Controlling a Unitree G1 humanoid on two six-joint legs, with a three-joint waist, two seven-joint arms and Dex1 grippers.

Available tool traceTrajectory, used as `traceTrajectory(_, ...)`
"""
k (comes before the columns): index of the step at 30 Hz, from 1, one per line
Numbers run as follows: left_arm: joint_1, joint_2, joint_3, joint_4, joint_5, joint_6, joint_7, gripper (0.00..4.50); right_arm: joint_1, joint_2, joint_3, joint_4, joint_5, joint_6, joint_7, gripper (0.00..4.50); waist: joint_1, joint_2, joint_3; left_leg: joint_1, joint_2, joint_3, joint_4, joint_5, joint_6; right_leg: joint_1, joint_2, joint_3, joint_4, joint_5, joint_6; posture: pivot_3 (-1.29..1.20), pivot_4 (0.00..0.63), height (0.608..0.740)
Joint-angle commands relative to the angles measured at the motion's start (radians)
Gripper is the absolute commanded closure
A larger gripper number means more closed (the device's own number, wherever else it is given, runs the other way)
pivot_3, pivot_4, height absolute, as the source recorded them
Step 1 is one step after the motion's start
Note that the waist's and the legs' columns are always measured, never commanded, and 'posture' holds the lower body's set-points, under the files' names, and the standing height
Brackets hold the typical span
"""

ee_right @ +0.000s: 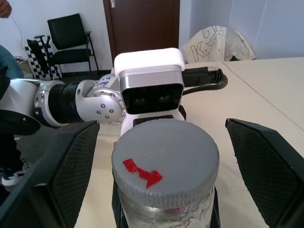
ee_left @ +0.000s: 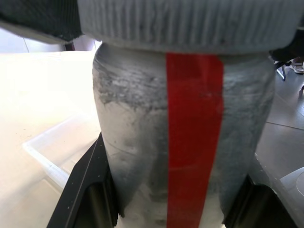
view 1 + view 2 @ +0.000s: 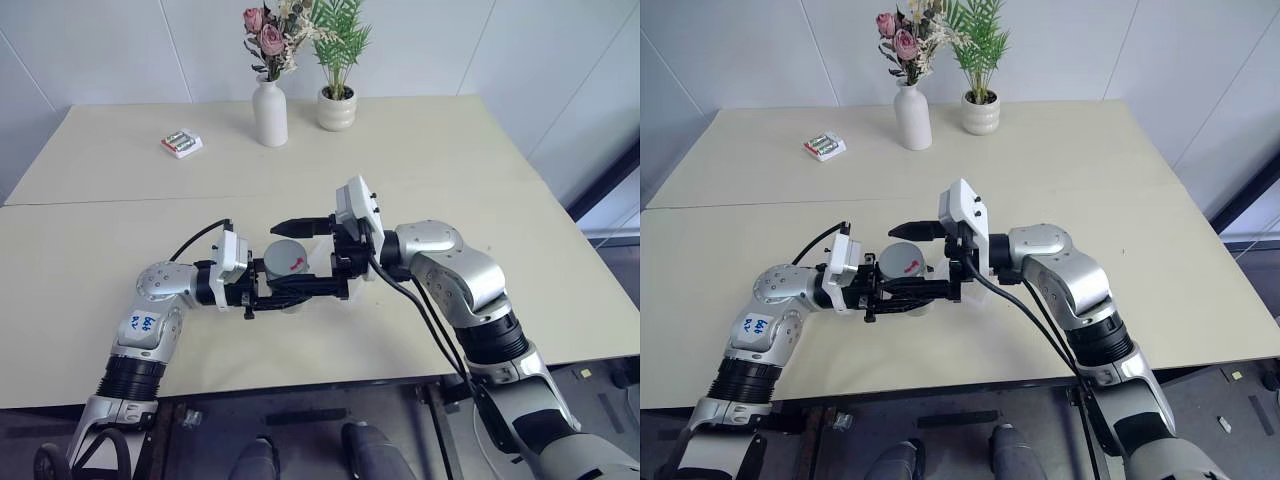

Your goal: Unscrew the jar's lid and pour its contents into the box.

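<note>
While my left claw [image 3: 262, 292] is clamping the silvery, red-striped metal jar [image 2: 183, 142], I am bringing the wide-open, empty right claw [image 1: 156, 156] around its flat grey lid [image 1: 165, 160]; closing and twisting comes next.

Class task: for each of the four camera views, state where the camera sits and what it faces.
Left and right eye views: head, looking down over both arms at the jar.
Left wrist view: on the left arm, facing the jar's side, held by the left pincer.
Right wrist view: on the right arm, its open right pincer flanking the lid.
Shared: the jar, in all views.
</note>
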Motion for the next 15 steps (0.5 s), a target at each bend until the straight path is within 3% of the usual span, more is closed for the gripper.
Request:
traceTrajectory(1, -0.015, -0.004, 0.000, -0.007, -0.003, -0.005, -0.003, 2.37, -0.031, 0.019, -0.002, -0.005, -0.010, -0.019, -0.016, 0.02, -0.001, 0.000, 0.000, 0.000, 0.000, 0.000, 0.000, 0.000, 0.000, 0.000, 0.000, 0.000, 0.000, 0.000, 0.000, 0.00, 0.150, 0.740)
traceTrajectory(15, -0.021, -0.007, -0.003, 0.004, 0.001, -0.007, -0.007, 2.37, -0.025, -0.007, -0.043, 0.004, -0.008, -0.015, -0.025, 0.02, 0.000, 0.000, 0.000, 0.000, 0.000, 0.000, 0.000, 0.000, 0.000, 0.000, 0.000, 0.000, 0.000, 0.000, 0.000, 0.00, 0.150, 0.740)
